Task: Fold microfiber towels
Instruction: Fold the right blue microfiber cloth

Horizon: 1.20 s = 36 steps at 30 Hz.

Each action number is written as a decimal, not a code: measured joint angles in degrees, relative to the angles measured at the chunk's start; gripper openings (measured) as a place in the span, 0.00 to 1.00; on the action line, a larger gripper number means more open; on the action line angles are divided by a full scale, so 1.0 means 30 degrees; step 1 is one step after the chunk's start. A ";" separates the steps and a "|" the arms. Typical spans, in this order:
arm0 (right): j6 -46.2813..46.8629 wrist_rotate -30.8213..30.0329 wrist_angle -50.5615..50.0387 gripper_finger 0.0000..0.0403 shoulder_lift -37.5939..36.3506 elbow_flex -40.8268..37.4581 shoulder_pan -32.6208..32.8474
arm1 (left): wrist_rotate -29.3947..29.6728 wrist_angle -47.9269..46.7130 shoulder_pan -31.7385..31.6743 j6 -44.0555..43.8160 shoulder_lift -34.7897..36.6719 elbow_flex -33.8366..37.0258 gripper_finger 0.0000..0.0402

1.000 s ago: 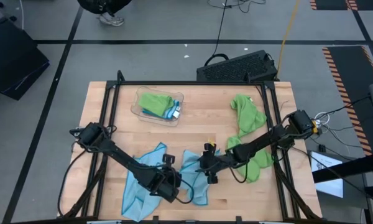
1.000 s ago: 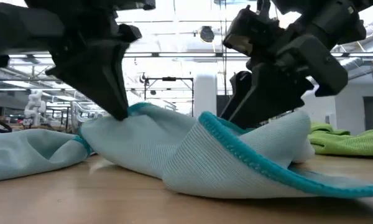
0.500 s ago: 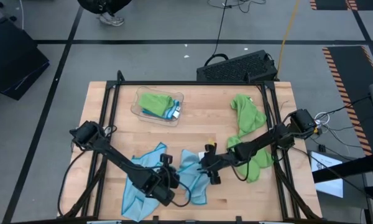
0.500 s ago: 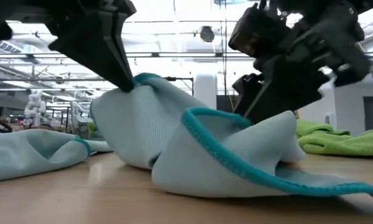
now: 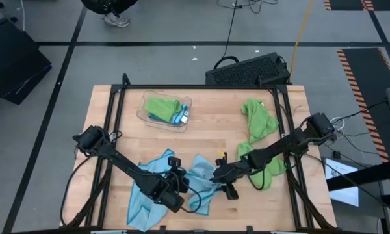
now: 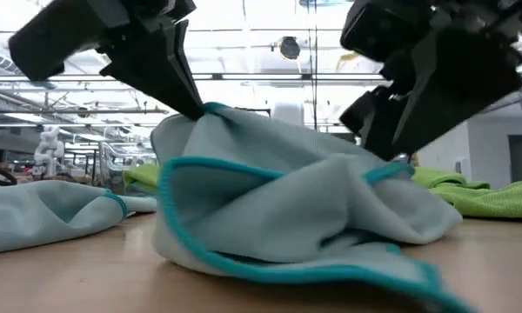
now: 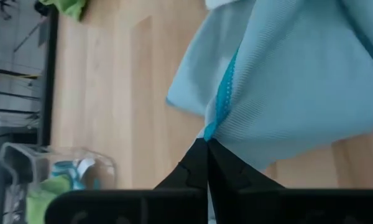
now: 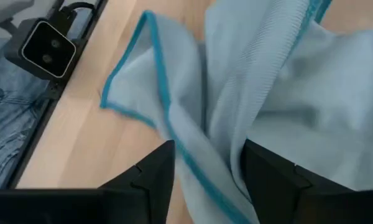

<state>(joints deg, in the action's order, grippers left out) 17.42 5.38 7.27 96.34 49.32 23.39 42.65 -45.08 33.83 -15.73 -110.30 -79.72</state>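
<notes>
Folding barely begun: light blue towel (image 5: 198, 185) bunched on tabletop (image 5: 214, 127) between left end effector (image 7: 206, 144), clamped on its hem, and right end effector (image 8: 205, 163), fingers apart around a fold; green towels (image 5: 257, 133) beyond, unfolded.

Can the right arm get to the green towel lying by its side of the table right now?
Probably yes. The green towel lies beside the right arm with nothing on top, but the right gripper has blue towel between its open fingers.
</notes>
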 joint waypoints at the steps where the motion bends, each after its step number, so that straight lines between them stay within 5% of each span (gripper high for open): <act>1: 0.0301 -0.0276 -0.0272 0.41 -0.0317 0.0000 0.0142 | 0.0234 -0.0134 -0.0038 -0.0156 0.0000 0.0000 0.01; 18: 0.4344 -0.3772 -0.5396 0.29 -0.2289 0.0000 0.2268 | 0.8167 -0.0665 -0.0002 -0.1439 0.0000 0.0000 0.01; 31: 0.8059 -0.6883 -0.8981 0.29 -0.2289 -0.0040 0.1341 | 0.8273 -0.0460 -0.0016 -0.1413 0.0000 0.0000 0.01; 36: 0.9656 -0.6887 -0.8952 0.38 -0.2289 -0.0809 0.1113 | 0.8109 -0.0460 -0.0033 -0.1442 0.0000 0.0000 0.02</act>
<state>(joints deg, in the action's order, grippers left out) 46.39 -15.28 -19.59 89.47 46.89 26.73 66.98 -46.46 33.73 -20.05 -110.30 -79.72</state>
